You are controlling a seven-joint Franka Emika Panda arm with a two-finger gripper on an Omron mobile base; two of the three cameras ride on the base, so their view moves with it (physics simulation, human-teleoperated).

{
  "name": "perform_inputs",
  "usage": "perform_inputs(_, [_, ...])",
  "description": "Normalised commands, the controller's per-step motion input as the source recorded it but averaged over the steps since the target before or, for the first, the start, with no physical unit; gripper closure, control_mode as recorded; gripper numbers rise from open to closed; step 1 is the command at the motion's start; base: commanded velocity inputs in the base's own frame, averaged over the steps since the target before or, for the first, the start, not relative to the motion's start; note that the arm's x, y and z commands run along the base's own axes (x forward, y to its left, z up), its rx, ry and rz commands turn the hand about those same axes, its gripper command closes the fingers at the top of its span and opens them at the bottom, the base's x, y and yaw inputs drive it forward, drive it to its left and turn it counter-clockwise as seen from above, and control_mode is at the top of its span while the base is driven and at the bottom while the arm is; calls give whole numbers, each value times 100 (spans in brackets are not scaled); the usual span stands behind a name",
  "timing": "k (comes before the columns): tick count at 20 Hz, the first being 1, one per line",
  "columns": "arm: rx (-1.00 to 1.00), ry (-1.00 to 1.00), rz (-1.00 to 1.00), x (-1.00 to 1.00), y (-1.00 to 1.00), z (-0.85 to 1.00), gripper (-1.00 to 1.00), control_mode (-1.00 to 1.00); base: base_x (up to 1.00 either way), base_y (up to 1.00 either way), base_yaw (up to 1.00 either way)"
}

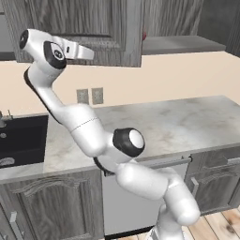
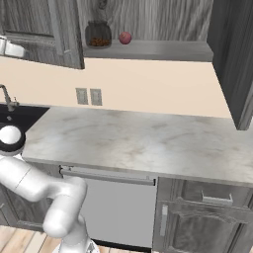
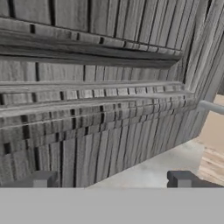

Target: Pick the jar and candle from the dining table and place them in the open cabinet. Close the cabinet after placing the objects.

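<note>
The gripper (image 3: 113,179) is spread wide and empty against the cabinet (image 2: 148,49) door; we see the jar (image 2: 98,34) on the shelf's left end; only closing seems left.

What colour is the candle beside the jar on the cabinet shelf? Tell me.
Red, clearest in the right base view: candle, jar, shelf.

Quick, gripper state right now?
Gripper: open, holding nothing, fingertips facing the cabinet door.
</note>
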Motion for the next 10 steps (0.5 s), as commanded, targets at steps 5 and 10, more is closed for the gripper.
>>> perform_inputs(5, [13,-19,35,74,-88,3,-100,-100,0,0,0])
perform_inputs(10, [13,-22,38,69,-87,0,-100,-100,0,0,0])
